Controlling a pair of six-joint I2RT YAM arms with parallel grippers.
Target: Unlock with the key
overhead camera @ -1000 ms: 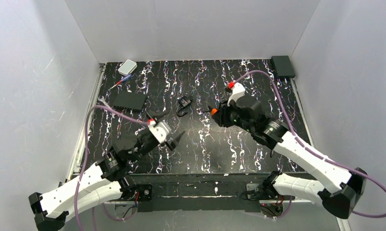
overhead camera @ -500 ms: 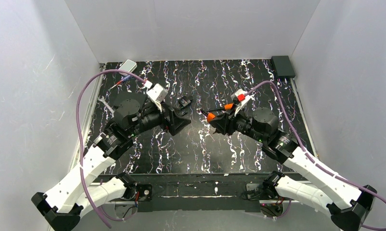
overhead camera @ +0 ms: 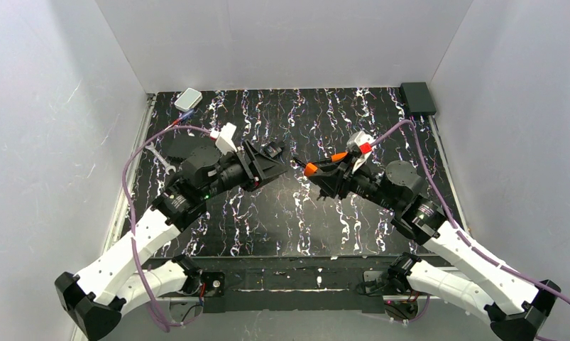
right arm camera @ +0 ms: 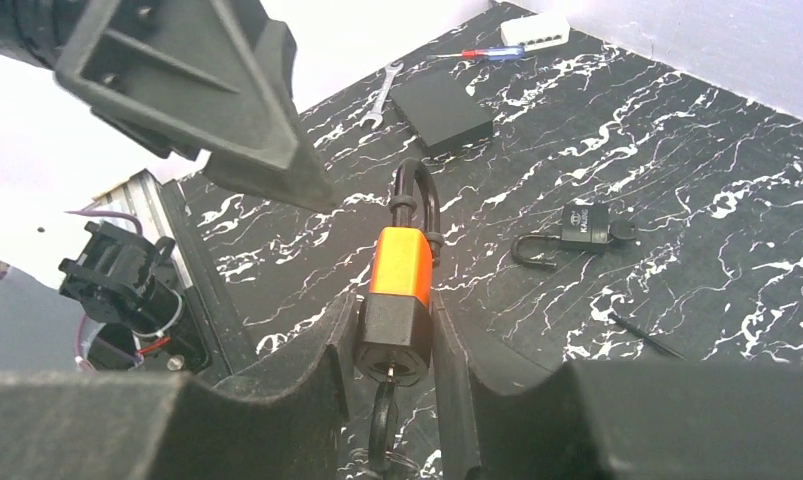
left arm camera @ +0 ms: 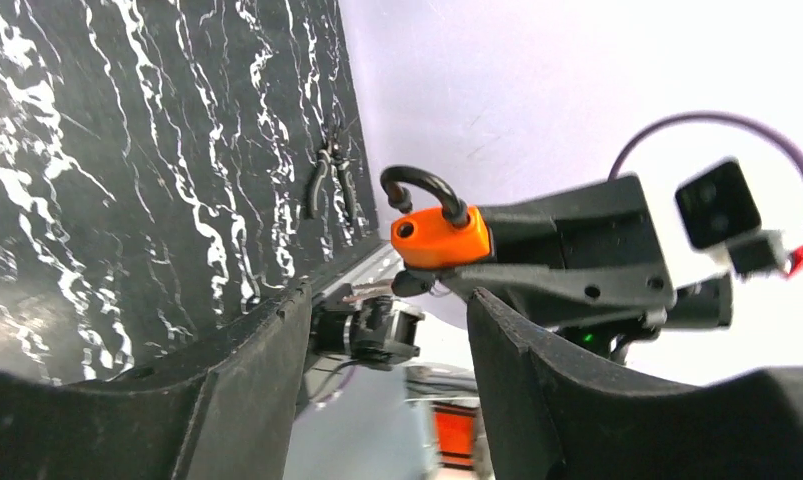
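My right gripper [right arm camera: 395, 318] is shut on the black base of a small orange padlock [right arm camera: 401, 262], held above the table with its dark shackle [right arm camera: 417, 195] pointing at the left arm. The key [right arm camera: 382, 425] sits in the keyhole under the base, its black head hanging toward the wrist. From the left wrist, the padlock [left arm camera: 439, 236] shows just past my left gripper [left arm camera: 389, 300], and the shackle lies near the fingertips. The left jaws stand apart with nothing between them. From above, left gripper [overhead camera: 282, 168] and padlock [overhead camera: 310, 170] face each other at mid-table.
A black padlock [right arm camera: 582, 232] lies on the marbled table behind the left gripper. At the back left are a black box [right arm camera: 440, 108], a silver wrench [right arm camera: 380, 95], a screwdriver [right arm camera: 477, 52] and a white box [overhead camera: 188, 99]. Another black box [overhead camera: 417, 97] sits back right.
The left arm turned its gripper toward the padlock and its jaws narrowed. The right arm turned the padlock so the shackle points toward the left gripper.
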